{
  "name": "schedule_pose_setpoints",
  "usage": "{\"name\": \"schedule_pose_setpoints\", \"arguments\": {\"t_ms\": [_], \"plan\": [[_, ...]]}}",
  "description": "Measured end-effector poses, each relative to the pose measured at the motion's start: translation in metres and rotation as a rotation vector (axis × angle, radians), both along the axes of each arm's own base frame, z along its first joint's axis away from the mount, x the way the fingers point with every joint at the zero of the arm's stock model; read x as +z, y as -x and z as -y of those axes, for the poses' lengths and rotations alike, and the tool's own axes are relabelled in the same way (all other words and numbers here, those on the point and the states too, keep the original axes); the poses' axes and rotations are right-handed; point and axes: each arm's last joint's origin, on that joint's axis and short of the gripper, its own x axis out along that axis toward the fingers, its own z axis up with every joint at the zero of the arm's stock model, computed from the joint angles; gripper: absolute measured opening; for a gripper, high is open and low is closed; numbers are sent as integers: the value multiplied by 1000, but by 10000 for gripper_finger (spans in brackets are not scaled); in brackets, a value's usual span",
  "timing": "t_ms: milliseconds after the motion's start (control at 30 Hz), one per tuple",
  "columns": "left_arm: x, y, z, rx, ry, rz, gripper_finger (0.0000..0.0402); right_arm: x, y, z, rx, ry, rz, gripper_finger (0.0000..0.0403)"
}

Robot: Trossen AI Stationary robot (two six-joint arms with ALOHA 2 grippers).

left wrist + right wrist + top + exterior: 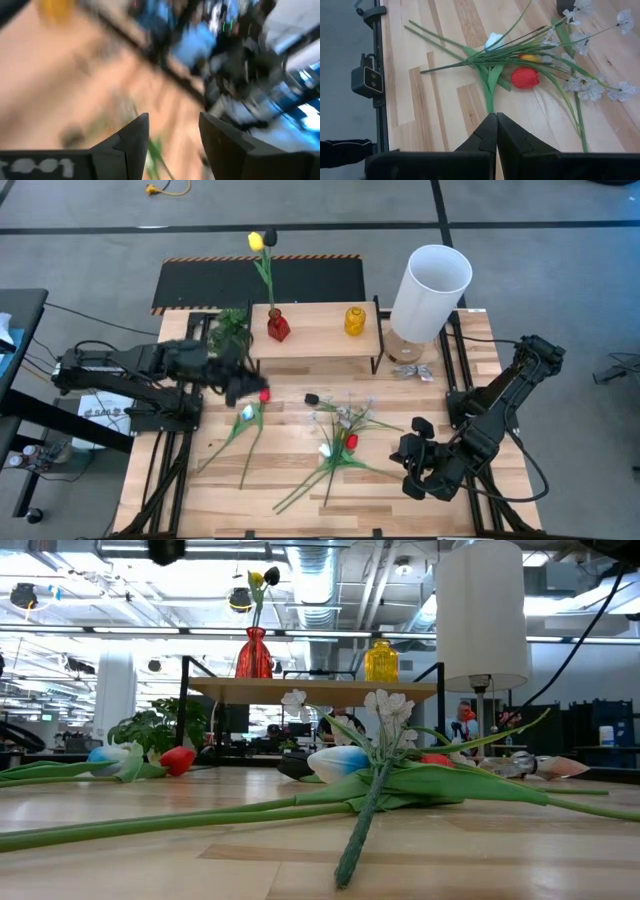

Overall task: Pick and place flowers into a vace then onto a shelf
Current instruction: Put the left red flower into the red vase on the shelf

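A red vase stands on the shelf with a yellow tulip and a dark one upright in it. Beside it stands a yellow vase with nothing in it. Loose flowers lie in a heap mid-table, among them a red tulip and white sprays. Two more tulips lie to the left. My left gripper hangs open above the table's left side, near the shelf's left end, with nothing between its fingers. My right gripper is shut, near right, short of the heap.
A white lamp stands at the shelf's right end, with something small and crumpled at its foot. A bushy green sprig sits by the shelf's left end. A black tulip head lies loose in front of the shelf.
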Motion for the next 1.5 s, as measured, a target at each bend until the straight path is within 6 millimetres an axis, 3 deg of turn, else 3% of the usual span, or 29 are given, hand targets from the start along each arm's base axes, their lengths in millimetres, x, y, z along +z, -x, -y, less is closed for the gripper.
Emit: {"name": "schedule_pose_setpoints", "arguments": {"t_ms": [133,267,500,800,1300,1500], "plan": [[-25,5,16,5,228,-292,163,0,0,0,0,0,0,0],[-50,14,28,107,342,-607,163,0,0,0,0,0,0,0],[-80,19,40,311,218,-954,163,0,0,0,-1,1,1,0],[-108,-11,57,186,6,-1057,163,0,0,0,-2,2,1,0],[-167,-69,80,399,231,-1064,163,0,0,0,-1,3,1,0],[-183,-78,83,440,234,-1080,163,-8,2,2,-17,3,-16,0]]}}
